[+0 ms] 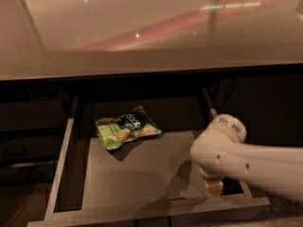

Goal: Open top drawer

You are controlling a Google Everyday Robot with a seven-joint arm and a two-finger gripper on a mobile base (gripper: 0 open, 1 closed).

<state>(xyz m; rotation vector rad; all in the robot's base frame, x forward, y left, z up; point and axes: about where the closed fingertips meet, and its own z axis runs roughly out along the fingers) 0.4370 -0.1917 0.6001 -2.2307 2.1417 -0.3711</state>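
Observation:
The top drawer (142, 174) stands pulled out below the pale countertop. It has a deep grey floor, pale metal side rails and its front panel along the bottom edge of the view. Its handle is hidden. My gripper (214, 187) hangs from the white arm (246, 162) inside the drawer's front right corner, just behind the front panel. Only its yellowish tip shows under the wrist.
A green snack bag (127, 126) lies on the drawer floor at the back left. The glossy countertop (151, 27) overhangs the drawer. Dark cabinet fronts (28, 126) flank it on both sides.

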